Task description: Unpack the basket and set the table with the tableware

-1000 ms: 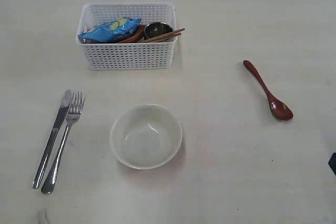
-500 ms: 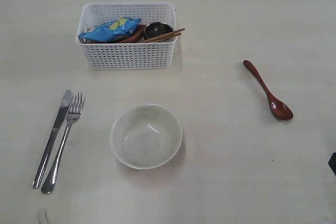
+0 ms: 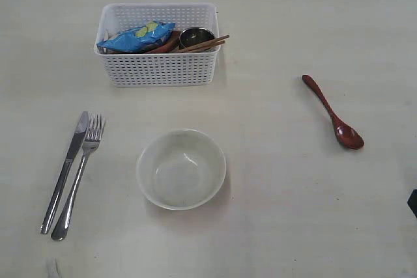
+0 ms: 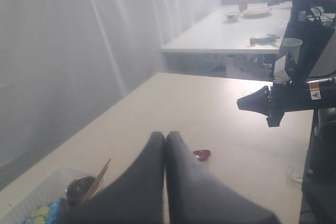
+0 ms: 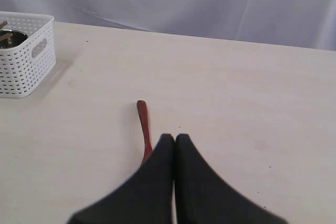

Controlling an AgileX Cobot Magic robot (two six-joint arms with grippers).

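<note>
Both sets of jaws are pressed shut with nothing between them. In the overhead view neither pair is over the work area, so I'm starting from a parked pose on each side.

Taking the bowl (image 3: 181, 168) as my dial centre, it sits upright and empty nearest me, pale off-white. At its 9 o'clock the knife (image 3: 64, 172) and fork (image 3: 79, 174) lie side by side, almost touching, handles toward me. Out at 2 o'clock, well apart, the dark red spoon (image 3: 332, 112) lies flat, with its handle running back toward 11 o'clock. It lies right ahead of the right jaws, handle pointing away from them.

The coming move turns on the basket (image 3: 158, 69), at about 12 o'clock from the bowl on the left half of the bench (image 3: 280, 213). I judge the left arm to be the nearer one. Its wrist camera has the basket close by the left jaws, while the right one sees only a corner of it, far off.

Inside, the blue chip bag (image 3: 137, 37) covers the 9 o'clock end. The steel cup (image 3: 195, 36) stands upright at the 3 o'clock end. The wooden chopsticks (image 3: 207, 43) lie across from about 8 to 2 o'clock, their tips poking over the rim by the cup. An edge of the reddish-brown plate (image 3: 166, 45) shows between bag and cup, mostly hidden. I'd expect the chopsticks to be the easiest first pick, with the jaws closing across that slanted axis.
</note>
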